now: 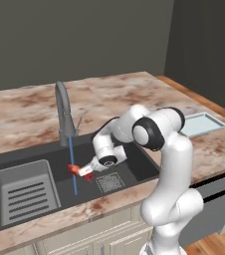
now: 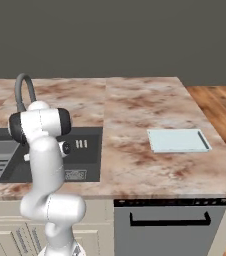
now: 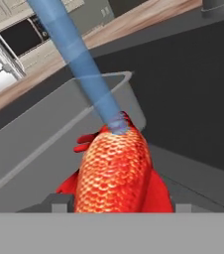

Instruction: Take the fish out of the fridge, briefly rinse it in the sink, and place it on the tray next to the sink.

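While lowered inside sink, gripper grasps fish, jaws clamped on body. Blue water stream from tap strikes fish at far end in hand view. Grey slotted basket sits at sink's left; drain grate just right of fish. Tray rests on surface, well right of sink.

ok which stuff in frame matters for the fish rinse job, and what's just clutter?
Job:
fish, held in the gripper under the running water
sink
tap
tray on the counter

Just there:
grey slotted basket in the sink
dishwasher under the counter
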